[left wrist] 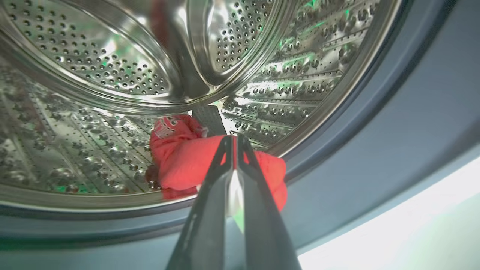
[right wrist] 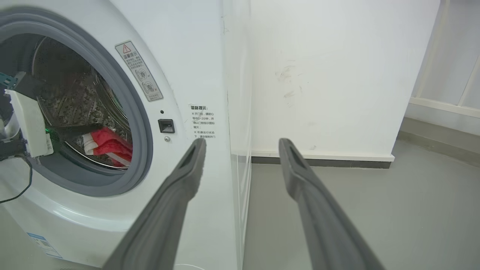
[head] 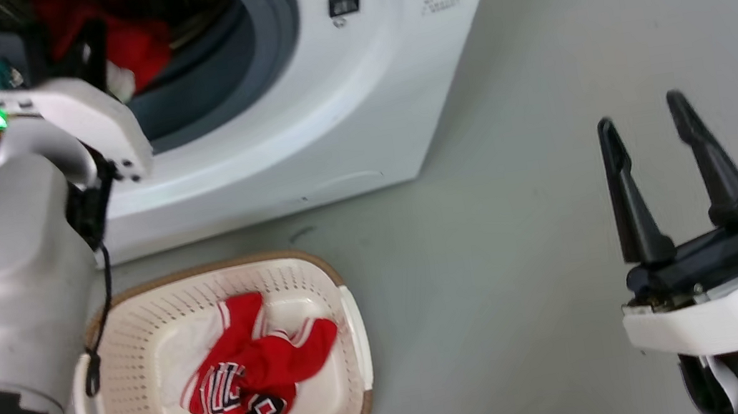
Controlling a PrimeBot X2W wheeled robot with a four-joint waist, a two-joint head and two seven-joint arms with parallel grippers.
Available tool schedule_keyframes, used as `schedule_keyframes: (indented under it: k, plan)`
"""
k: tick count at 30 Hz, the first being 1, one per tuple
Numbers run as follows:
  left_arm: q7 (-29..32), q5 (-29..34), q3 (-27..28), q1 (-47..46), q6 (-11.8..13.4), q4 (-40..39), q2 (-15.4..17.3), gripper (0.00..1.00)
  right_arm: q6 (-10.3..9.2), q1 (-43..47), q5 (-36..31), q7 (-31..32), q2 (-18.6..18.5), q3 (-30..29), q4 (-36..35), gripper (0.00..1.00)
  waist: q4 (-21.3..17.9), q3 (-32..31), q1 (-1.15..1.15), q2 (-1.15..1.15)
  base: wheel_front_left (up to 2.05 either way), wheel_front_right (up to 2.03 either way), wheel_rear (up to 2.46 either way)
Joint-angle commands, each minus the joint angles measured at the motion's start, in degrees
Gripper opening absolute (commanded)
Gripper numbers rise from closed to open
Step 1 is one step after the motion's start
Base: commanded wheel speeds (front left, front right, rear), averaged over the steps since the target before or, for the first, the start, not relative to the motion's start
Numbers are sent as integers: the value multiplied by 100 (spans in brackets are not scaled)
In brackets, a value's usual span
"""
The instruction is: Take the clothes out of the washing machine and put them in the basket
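Note:
The washing machine (head: 354, 101) stands open at the top of the head view, with red clothes (head: 133, 41) lying at the drum's front lip. My left gripper (left wrist: 233, 141) reaches into the steel drum (left wrist: 93, 60) and is shut on a red garment (left wrist: 180, 161) by the grey rubber ring. From the right wrist view the same garment (right wrist: 108, 146) shows inside the door opening. The cream basket (head: 225, 264) sits on the floor below the machine and holds one red garment (head: 255, 374) with lettering. My right gripper (head: 645, 117) hovers open and empty over the floor, far right of the basket.
My pale left forearm (head: 8, 258) hangs over the basket's left side, with a black cable (head: 102, 309) dangling to its rim. Grey floor (head: 527, 250) lies between basket and right gripper. A white wall (right wrist: 330, 75) with a skirting board stands right of the machine.

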Motion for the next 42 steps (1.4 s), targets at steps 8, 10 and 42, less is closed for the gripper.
schedule_keyframes:
  k: [8,10,42]
  plan:
    - [-41,150,499,1445,453,-1848,154,0,-4,447,-157,-13,4,1,125,100,453,-934,1,0,0,0,0]
    - [-42,225,514,1798,526,-2242,203,0,-4,523,-158,-13,5,25,149,100,507,-1091,1,0,0,0,0]
    - [1174,442,529,4312,2027,-7599,1551,0,-4,1404,-184,-13,5,155,302,100,1168,-2461,1,0,0,0,0]
